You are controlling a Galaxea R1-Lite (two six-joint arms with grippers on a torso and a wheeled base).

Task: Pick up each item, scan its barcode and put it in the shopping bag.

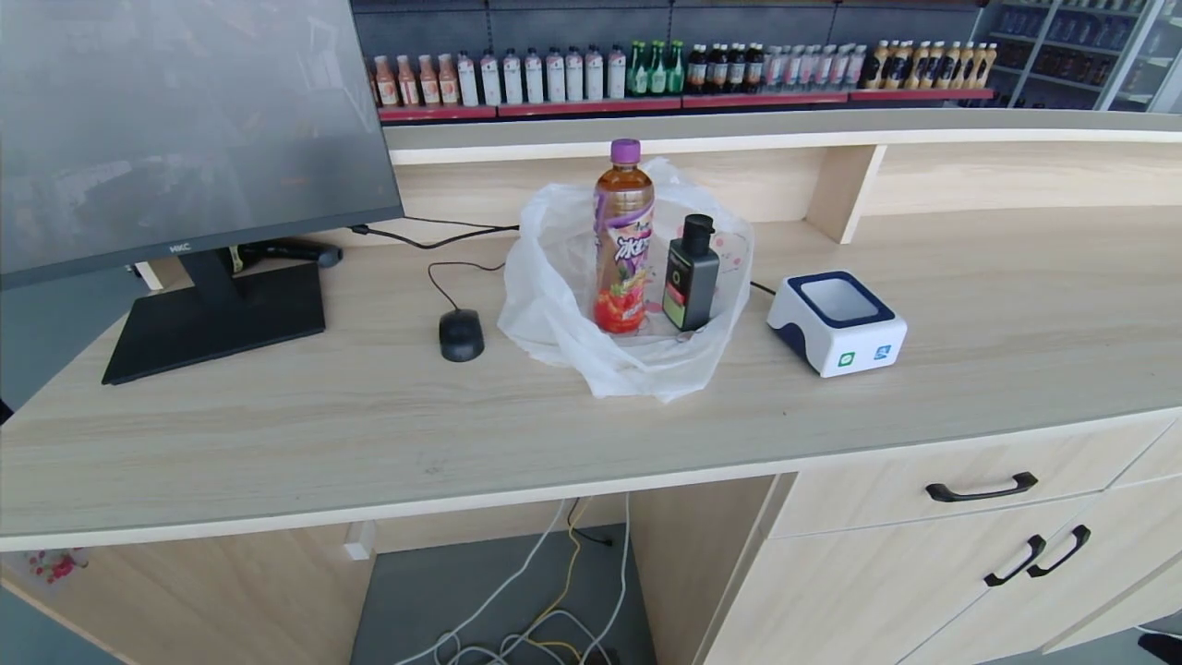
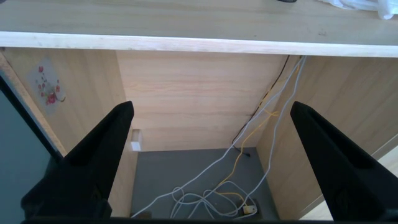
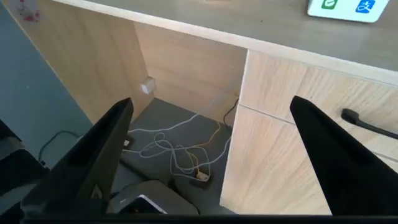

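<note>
Monitor (image 1: pixel 185 111) and scanner (image 3: pixel 346 15) cut off at edges

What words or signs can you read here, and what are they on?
Scanner: a green and a blue icon, no readable words.
Tea bottle: big white characters, curved away, not readable whole.
Dark bottle: label too small.
Monitor: tiny logo, blurred.

Front strip of the desk (image 1: pixel 277 434): open passage across its full width. Behind it, from left to right, stand the monitor stand (image 1: pixel 217 319), mouse (image 1: pixel 461 334), shopping bag (image 1: pixel 554 323) and scanner (image 1: pixel 836 321), with gaps between them. An upright tea bottle (image 1: pixel 624 240) and pump bottle (image 1: pixel 691 277) occupy the bag's mouth. A raised ledge (image 1: pixel 739 139) closes the rear.
</note>
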